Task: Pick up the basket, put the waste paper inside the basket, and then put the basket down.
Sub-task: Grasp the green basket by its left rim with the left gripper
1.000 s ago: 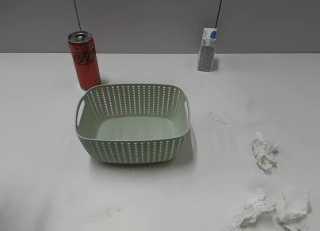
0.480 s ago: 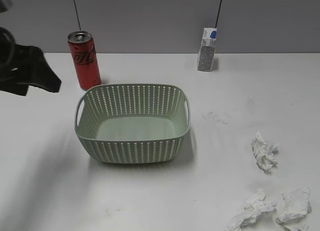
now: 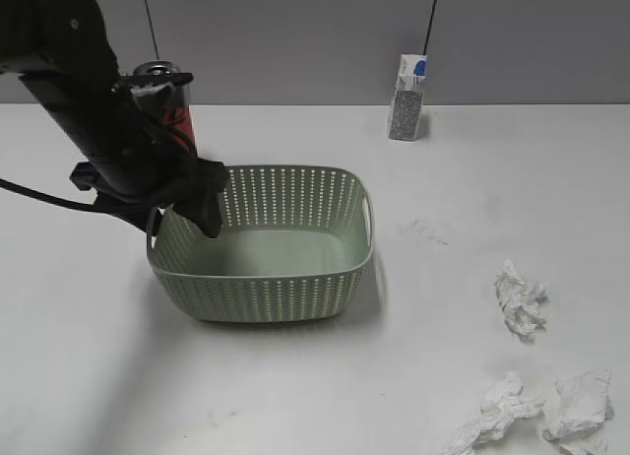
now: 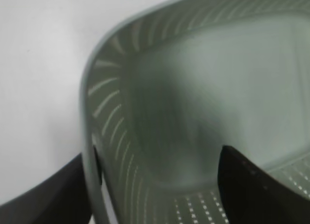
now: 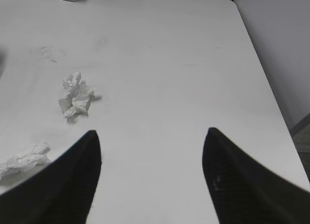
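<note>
The pale sage-green basket (image 3: pixel 285 243) stands on the white table, left of centre. My left gripper (image 3: pixel 192 214) is open and straddles the basket's left wall near the handle. In the left wrist view one finger is outside the wall and one inside the basket (image 4: pixel 203 88), with the gripper (image 4: pixel 155 185) wide apart. Three crumpled white paper wads lie at the right front: one (image 3: pixel 519 299), one (image 3: pixel 497 413), one (image 3: pixel 579 404). My right gripper (image 5: pixel 151 156) is open and empty above bare table, with a wad (image 5: pixel 75 95) to its left. The right arm is out of the exterior view.
A red soda can (image 3: pixel 175 110) stands behind the basket's left corner, partly hidden by my left arm. A small white-and-grey carton with a blue top (image 3: pixel 408 97) stands at the back. The table's right edge (image 5: pixel 264 83) shows in the right wrist view.
My left arm came in from the left edge and moved right and down to the basket's left wall. The basket and paper wads have not moved.
</note>
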